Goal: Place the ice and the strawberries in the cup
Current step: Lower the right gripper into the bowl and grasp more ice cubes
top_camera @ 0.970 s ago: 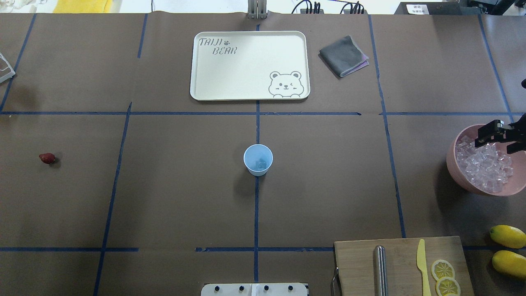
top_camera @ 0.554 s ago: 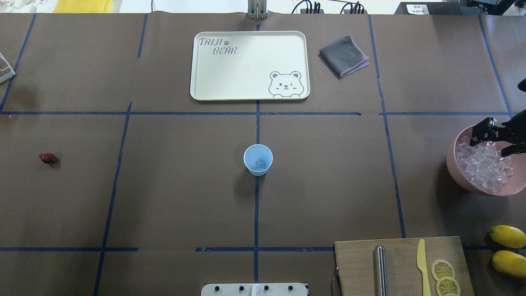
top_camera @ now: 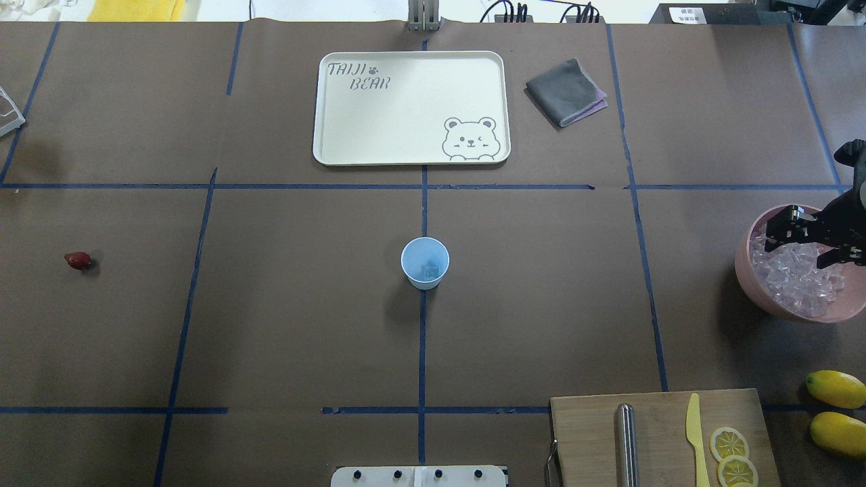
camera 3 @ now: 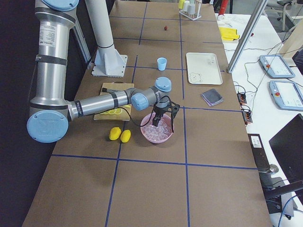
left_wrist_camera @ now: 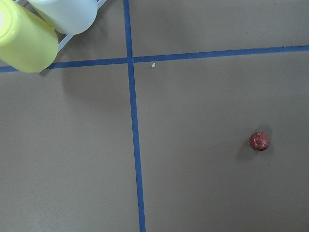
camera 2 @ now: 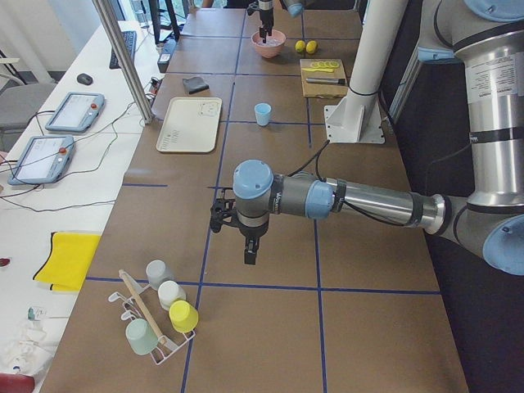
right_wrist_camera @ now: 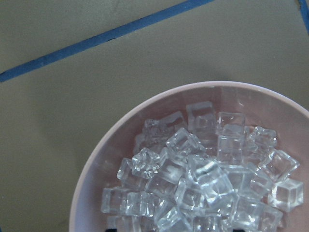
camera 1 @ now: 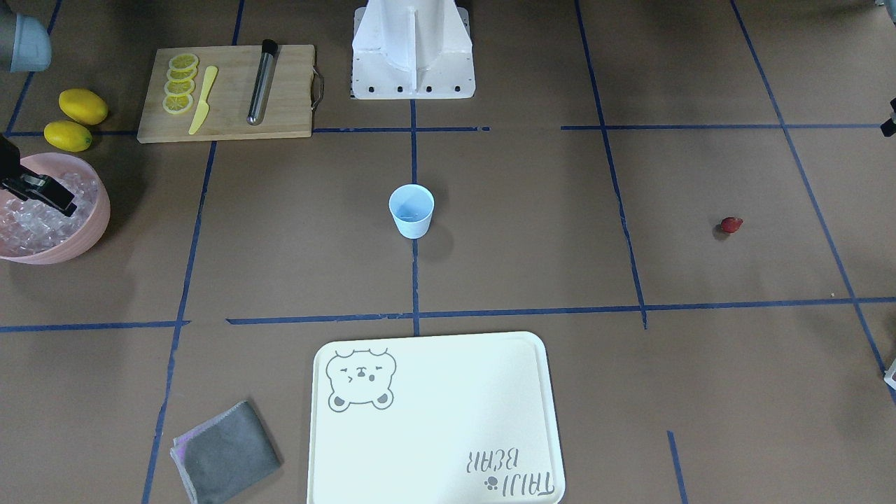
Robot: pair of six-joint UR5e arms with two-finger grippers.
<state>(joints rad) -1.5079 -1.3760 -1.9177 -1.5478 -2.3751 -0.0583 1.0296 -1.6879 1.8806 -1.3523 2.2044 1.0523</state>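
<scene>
The pale blue cup [top_camera: 425,262] stands upright at the table's middle, with what looks like one clear cube inside. The ice [top_camera: 798,279] is heaped in a pink bowl [top_camera: 749,281] at the right edge and shows in the lower part of the right wrist view [right_wrist_camera: 203,179]. My right gripper [top_camera: 802,247] hangs open just above the ice, empty. The dark red strawberry [top_camera: 77,260] lies alone at the far left and also shows in the left wrist view [left_wrist_camera: 259,141]. My left gripper [camera 2: 246,250] hovers above the table near the strawberry; I cannot tell if it is open or shut.
A white bear tray [top_camera: 325,152] and a folded grey cloth [top_camera: 565,91] lie at the back. A wooden board [top_camera: 588,433] with a metal rod, yellow knife and lemon slices sits front right, next to two lemons [top_camera: 835,389]. A rack of cups [camera 2: 160,315] stands beyond the strawberry.
My right gripper has shifted a little toward the table's middle over the bowl and sunk closer to the ice. The cup and strawberry have not moved.
</scene>
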